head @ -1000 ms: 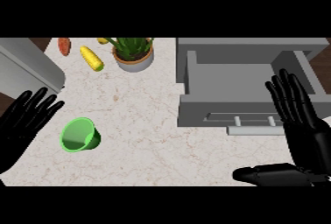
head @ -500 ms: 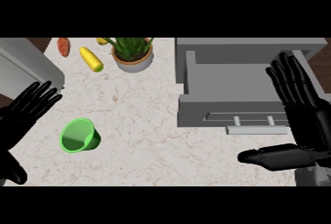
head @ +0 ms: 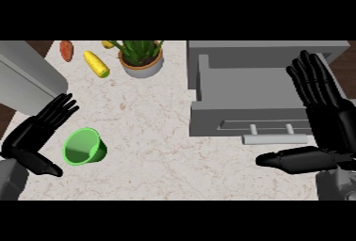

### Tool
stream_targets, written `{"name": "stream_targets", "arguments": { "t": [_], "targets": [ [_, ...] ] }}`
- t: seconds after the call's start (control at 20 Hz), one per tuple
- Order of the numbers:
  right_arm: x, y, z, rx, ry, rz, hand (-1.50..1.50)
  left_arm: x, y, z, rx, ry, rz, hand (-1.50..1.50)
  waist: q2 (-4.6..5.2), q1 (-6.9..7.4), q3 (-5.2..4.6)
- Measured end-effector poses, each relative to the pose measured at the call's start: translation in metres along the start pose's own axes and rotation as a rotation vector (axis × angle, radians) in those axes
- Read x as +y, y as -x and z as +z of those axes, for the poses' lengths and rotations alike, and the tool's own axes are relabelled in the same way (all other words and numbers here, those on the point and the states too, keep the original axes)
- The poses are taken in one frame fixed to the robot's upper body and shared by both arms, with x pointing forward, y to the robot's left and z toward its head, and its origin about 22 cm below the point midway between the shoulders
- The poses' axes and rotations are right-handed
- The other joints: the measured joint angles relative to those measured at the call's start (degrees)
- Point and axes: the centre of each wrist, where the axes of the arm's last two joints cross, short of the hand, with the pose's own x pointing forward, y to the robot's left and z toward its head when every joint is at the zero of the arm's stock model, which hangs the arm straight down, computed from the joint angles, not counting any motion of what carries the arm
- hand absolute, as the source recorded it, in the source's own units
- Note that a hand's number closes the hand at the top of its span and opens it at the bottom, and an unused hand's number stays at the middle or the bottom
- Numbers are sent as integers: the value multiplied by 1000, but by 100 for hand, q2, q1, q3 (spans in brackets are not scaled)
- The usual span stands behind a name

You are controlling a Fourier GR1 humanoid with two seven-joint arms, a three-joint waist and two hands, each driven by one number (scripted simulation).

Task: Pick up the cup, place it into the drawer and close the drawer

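on the counter (head: 153,117) - cup (head: 83,147) | left hand (head: 33,137) beside it, fingers (head: 59,109) spread | right hand (head: 328,120) by drawer (head: 243,92), fingers (head: 311,77) spread

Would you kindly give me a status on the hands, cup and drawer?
Left hand open beside cup, not gripping. Right hand open, right of drawer. Cup free on counter; drawer open. Plant and corn off the path.
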Motion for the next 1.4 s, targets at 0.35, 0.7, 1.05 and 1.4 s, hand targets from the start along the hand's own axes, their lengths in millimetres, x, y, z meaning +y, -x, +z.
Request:
{"name": "stream_targets", "arguments": {
  "t": [0.35, 0.7, 1.05, 1.4],
  "targets": [
    [-5, -10, -8, -9, 1, -3, -150, 2, 40, 15, 83, -70, -57, -150, 13, -36, -6],
    [-10, -8, -13, -12, -10, -2, -150, 1, 58, 15, 107, -97, -102, -150, 34, -73, -14],
    [-11, -8, -13, -13, -17, -2, -150, -8, 76, 17, 93, -110, -119, -150, 48, -117, -22],
    [-11, -14, -19, -9, -20, -4, -150, -21, 88, 10, 72, -96, -115, -150, 60, -139, -27]
  ]
}}
